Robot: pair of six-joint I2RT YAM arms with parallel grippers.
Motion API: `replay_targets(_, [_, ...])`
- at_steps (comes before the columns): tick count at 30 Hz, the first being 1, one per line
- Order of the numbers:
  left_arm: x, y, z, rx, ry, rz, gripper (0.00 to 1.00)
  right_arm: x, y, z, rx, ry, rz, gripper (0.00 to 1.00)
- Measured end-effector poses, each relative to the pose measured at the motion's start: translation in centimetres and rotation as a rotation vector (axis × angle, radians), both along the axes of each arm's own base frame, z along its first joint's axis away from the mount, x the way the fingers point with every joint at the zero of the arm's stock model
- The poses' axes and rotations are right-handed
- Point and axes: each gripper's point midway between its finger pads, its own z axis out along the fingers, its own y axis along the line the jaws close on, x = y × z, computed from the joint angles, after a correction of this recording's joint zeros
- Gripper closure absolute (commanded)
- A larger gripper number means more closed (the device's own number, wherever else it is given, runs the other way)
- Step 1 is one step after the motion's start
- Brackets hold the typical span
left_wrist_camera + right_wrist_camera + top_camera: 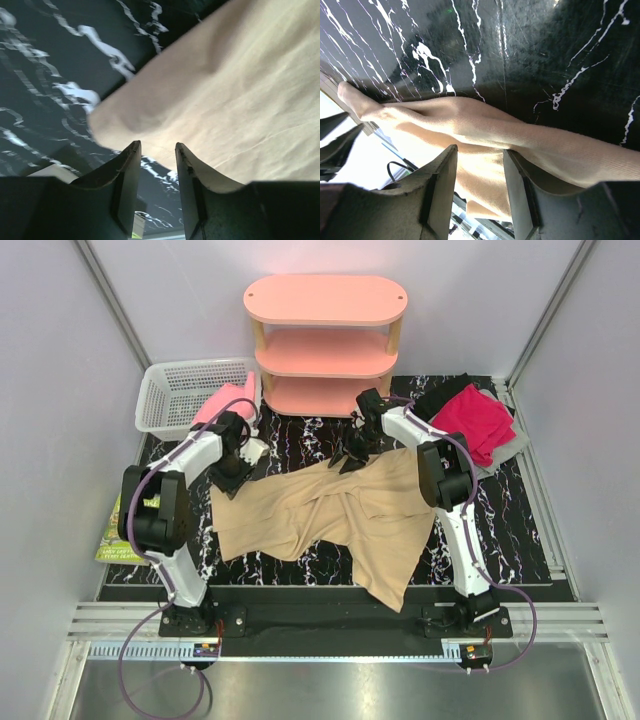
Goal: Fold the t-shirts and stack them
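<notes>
A large tan t-shirt (340, 515) lies crumpled and spread out on the black marbled mat (500, 530). At its left upper corner my left gripper (232, 478) stands open. In the left wrist view the tan cloth's edge (225, 90) lies just past the left gripper (157, 145), with only mat between the fingers. My right gripper (350, 455) is at the shirt's far edge. In the right wrist view a raised fold of tan cloth (470, 120) fills the gap of the right gripper (480, 150). A magenta t-shirt (475, 420) lies on grey (508, 450) and black (445, 395) ones at the back right.
A white mesh basket (160, 390) at the back left holds a light pink t-shirt (222, 405). A pink three-tier shelf (325, 340) stands at the back middle. A green booklet (115, 530) lies on the mat's left edge. Walls close in on both sides.
</notes>
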Motion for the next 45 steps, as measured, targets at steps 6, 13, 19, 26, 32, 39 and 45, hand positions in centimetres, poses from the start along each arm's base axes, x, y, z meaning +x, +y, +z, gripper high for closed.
replay_targets(6, [-0.5, -0.1, -1.2, -0.004, 0.028, 0.008, 0.62, 0.0, 0.0, 0.0, -0.001, -0.001, 0.0, 0.49])
replay_targets(13, [0.7, 0.3, -3.8, 0.041, 0.092, 0.013, 0.63, 0.1, -0.1, 0.0, -0.001, 0.0, -0.003, 0.49])
replay_targets(19, [2.1, 0.6, -3.8, 0.062, 0.073, 0.02, 0.64, 1.0, -1.8, 0.0, -0.005, 0.011, -0.042, 0.48])
replay_targets(26, [4.4, 1.7, -3.6, 0.072, 0.015, 0.039, 0.66, 2.6, -3.9, 0.1, 0.0, 0.021, -0.096, 0.48])
replay_targets(32, [9.2, 4.5, -2.6, 0.137, -0.111, 0.083, 0.67, 3.6, -3.8, 0.5, 0.006, -0.004, -0.091, 0.4])
replay_targets(39, [8.5, 5.5, 1.7, 0.175, -0.213, 0.091, 0.63, 2.5, -6.0, 3.5, -0.118, -0.134, -0.074, 0.34])
replay_targets(45, [2.2, 3.0, 12.2, 0.116, -0.462, 0.033, 0.59, -2.7, -3.3, 13.0, -0.162, -0.39, 0.05, 0.32])
